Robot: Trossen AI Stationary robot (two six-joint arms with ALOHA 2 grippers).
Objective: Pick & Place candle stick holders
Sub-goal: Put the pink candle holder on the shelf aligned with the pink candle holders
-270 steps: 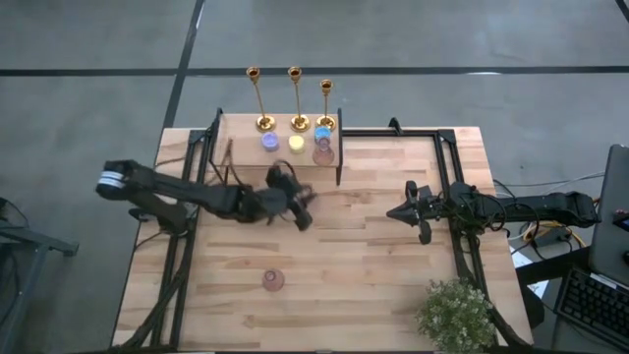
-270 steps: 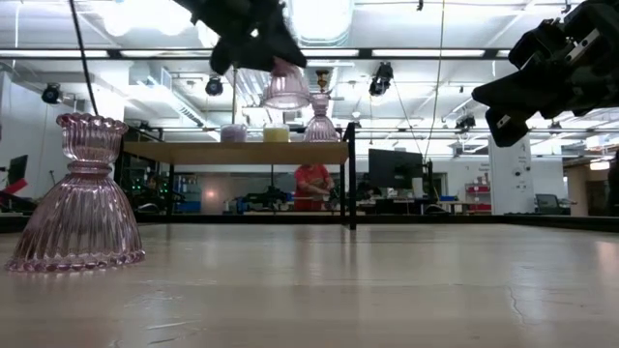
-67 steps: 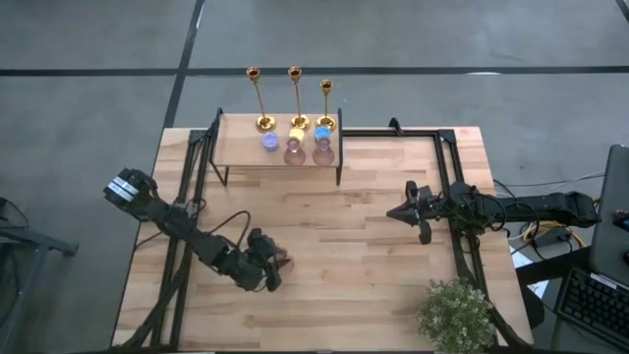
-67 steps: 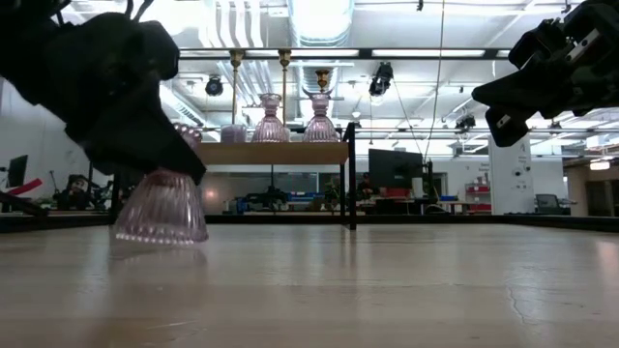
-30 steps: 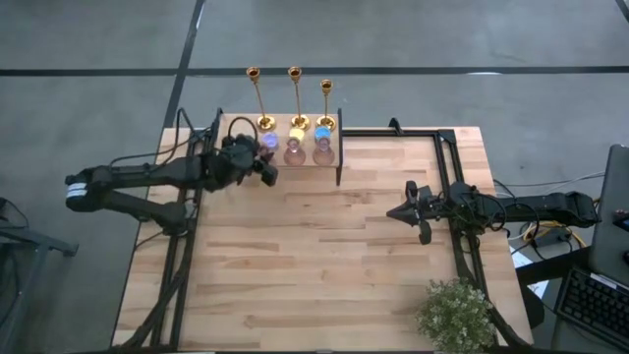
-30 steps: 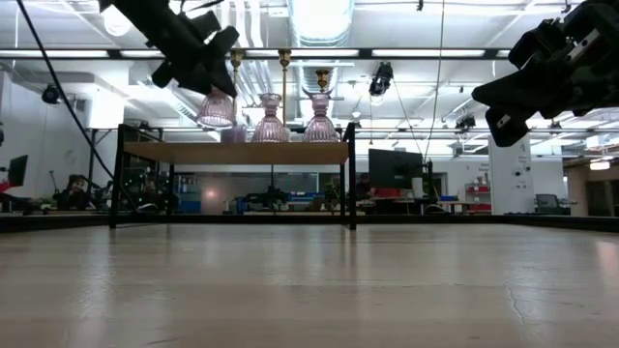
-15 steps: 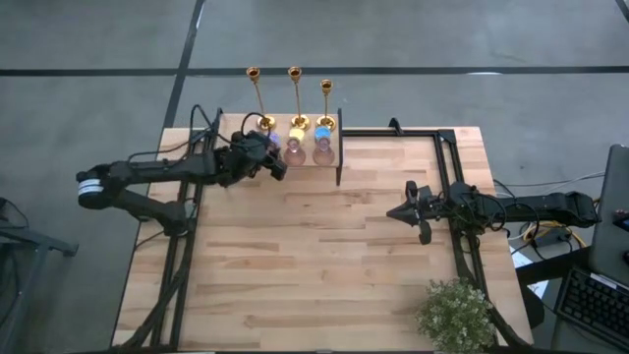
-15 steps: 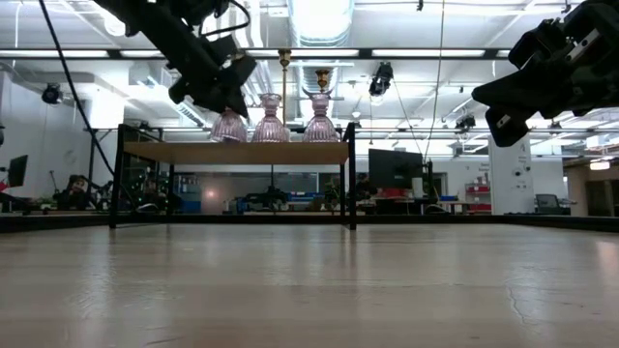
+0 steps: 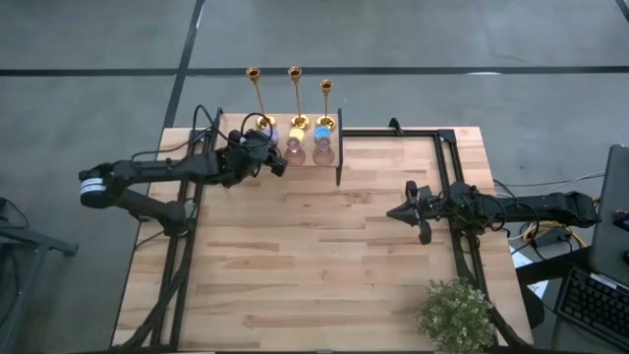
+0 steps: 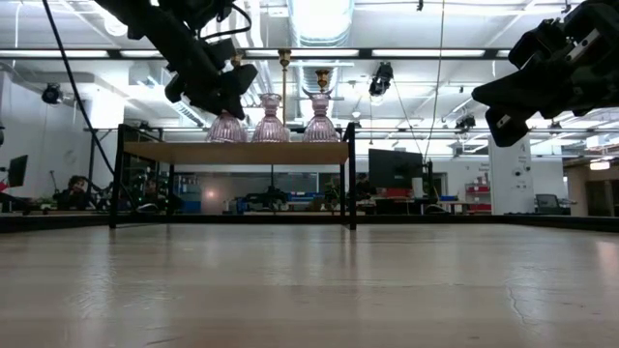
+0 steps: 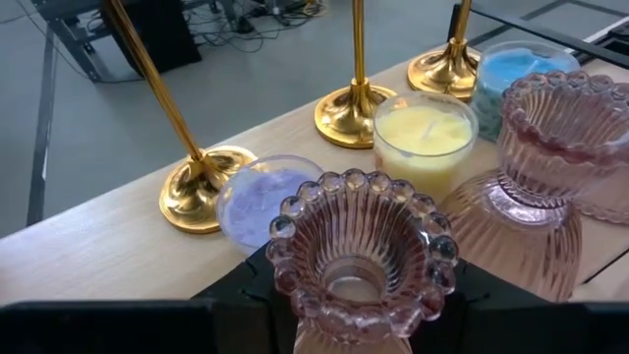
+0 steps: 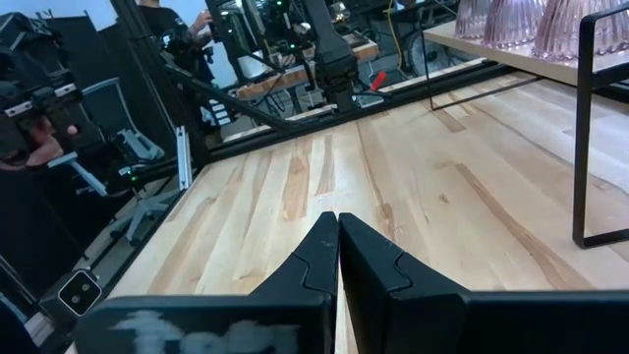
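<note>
My left gripper (image 9: 267, 157) is shut on a pink ribbed glass candle holder (image 11: 362, 246) at the left end of a row on the wooden shelf (image 9: 231, 147). Two more pink holders (image 9: 294, 151) (image 9: 322, 151) stand on their flared bases to its right. Behind them three gold candlesticks (image 9: 259, 98) (image 9: 296, 98) (image 9: 325, 103) stand on round bases (image 11: 204, 187), with purple (image 11: 270, 202), yellow (image 11: 425, 138) and blue (image 11: 511, 74) candles in front. My right gripper (image 9: 393, 212) hovers shut over the table's right part. My left gripper pinches the pink holder's narrow neck (image 11: 359, 313), just under its beaded cup, between its two fingers (image 11: 246, 287). The fingers come from the table's left, slanting slightly down. The holder stands upright, its flared base (image 10: 229, 128) at the shelf's top; whether it rests there, I cannot tell.
The shelf has a black metal frame with a post (image 9: 340, 147) at its right end. A potted plant (image 9: 457, 315) stands at the table's near right corner. A keyboard (image 9: 600, 295) lies beyond the right edge.
My left gripper has carried the pink holder toward the table's right and down, from above the shelf's left end to the shelf's top beside the two other pink holders. The holder has stayed upright and the gripper has kept its hold.
</note>
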